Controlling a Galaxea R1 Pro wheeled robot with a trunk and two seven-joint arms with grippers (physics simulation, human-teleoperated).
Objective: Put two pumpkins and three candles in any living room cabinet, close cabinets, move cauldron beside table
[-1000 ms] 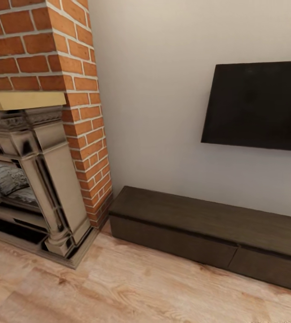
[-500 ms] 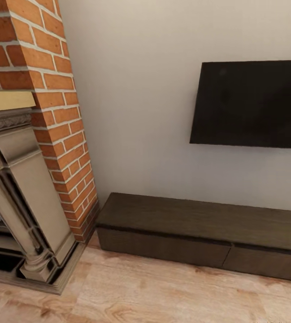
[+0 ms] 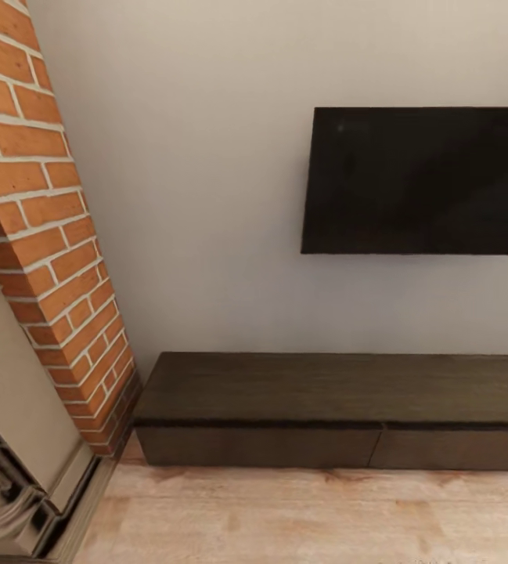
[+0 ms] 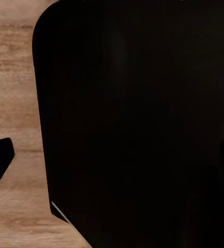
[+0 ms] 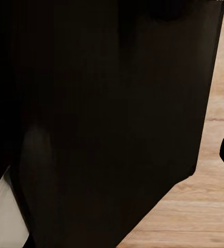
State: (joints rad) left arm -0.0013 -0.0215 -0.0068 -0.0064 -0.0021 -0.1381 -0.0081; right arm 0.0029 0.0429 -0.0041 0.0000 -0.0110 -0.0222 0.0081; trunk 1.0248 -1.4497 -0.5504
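The cabinet runs along the lower part of the head view, from left of centre to the right edge, set against the pale wall with its flat top bare. A seam splits its front into two closed panels, flush with each other. Above it, at the upper right of the frame, a dark flat screen hangs on the wall. A red brick column fills the upper left, with a pale stone fireplace surround at the lower left corner, just beside the cabinet's left end. Light wooden floor crosses the bottom of the frame. In each wrist view a large black shape blocks most of the picture, with wooden floor at the edge; I cannot tell how far either hand is open or whether it holds anything.
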